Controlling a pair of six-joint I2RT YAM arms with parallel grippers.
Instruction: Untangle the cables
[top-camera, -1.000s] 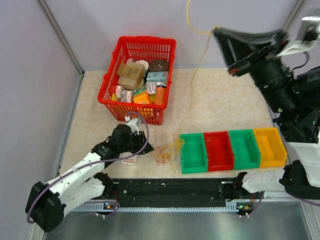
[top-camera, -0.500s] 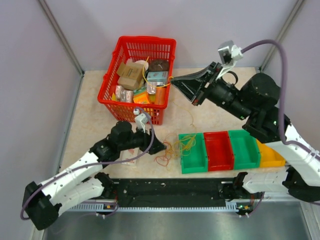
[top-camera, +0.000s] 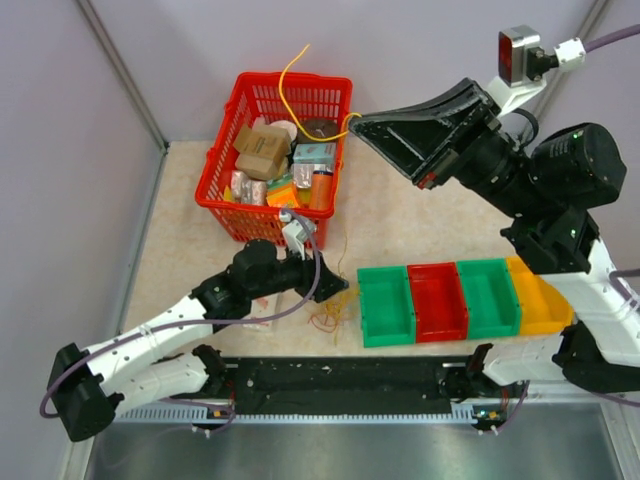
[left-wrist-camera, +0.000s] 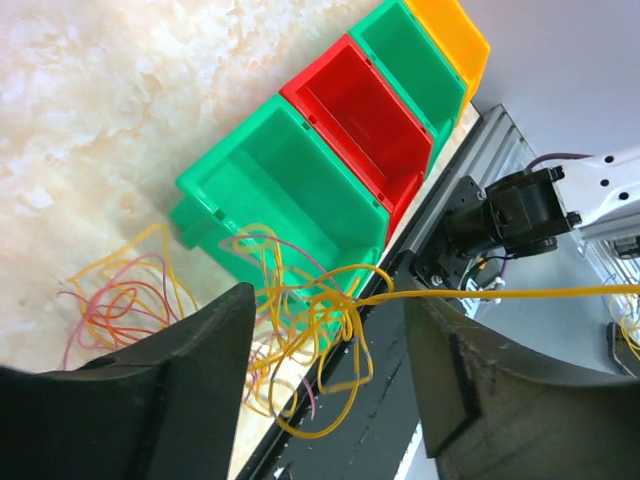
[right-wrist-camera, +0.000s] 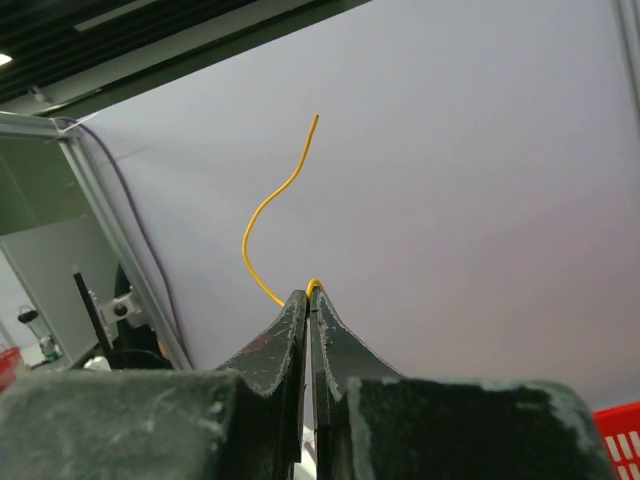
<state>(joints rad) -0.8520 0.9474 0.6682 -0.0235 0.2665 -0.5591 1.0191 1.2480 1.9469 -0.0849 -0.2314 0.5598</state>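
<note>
The cables (top-camera: 332, 316) lie as a small yellow, orange and red tangle on the table, left of the nearest green bin. My left gripper (top-camera: 336, 288) hovers right at it, open. In the left wrist view yellow loops of the cables (left-wrist-camera: 318, 318) hang between the spread fingers (left-wrist-camera: 200, 385) of the left gripper (left-wrist-camera: 330, 375), unpinched. One yellow strand (top-camera: 343, 215) rises to my right gripper (top-camera: 354, 122), which is shut on it high beside the basket. In the right wrist view the right gripper (right-wrist-camera: 312, 295) pinches the strand, whose free end (right-wrist-camera: 262, 205) curls upward.
A red basket (top-camera: 222, 165) full of packages stands at the back left. A row of bins sits at the front right: green (top-camera: 387, 305), red (top-camera: 437, 300), green (top-camera: 488, 297), yellow (top-camera: 537, 292). A black rail (top-camera: 340, 378) runs along the near edge.
My left gripper has opened and slid right to the tangle. My right gripper swung down and left from the top right corner to beside the basket, still gripping the yellow strand.
</note>
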